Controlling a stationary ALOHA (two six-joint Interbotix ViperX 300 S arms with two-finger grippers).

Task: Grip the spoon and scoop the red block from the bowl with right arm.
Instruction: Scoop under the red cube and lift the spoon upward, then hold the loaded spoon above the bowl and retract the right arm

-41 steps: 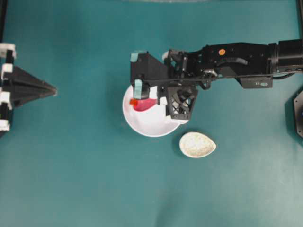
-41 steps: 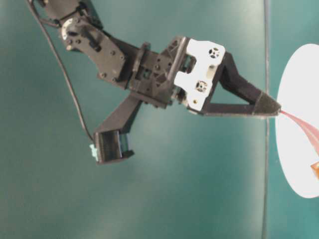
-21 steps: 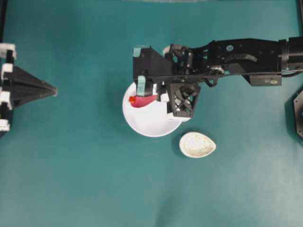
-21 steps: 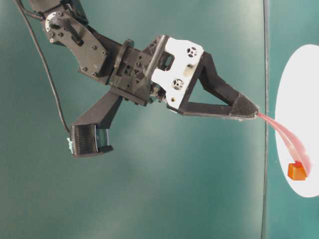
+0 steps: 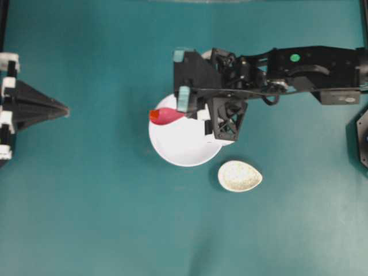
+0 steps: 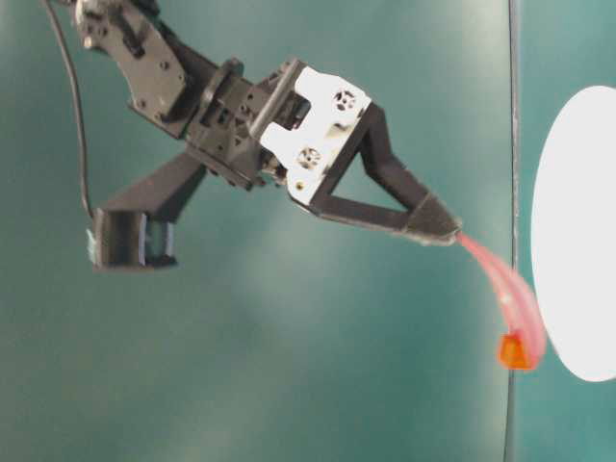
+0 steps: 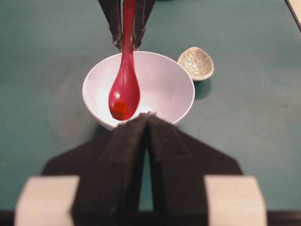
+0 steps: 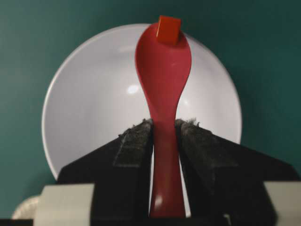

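Overhead, table-level, opposed wrist views share the bowl [image 5: 184, 144].

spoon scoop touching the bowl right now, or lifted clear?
Apart. The table-level view shows the spoon, carrying the red block, hanging beside the white bowl with teal background visible between them. The right gripper holds its handle.
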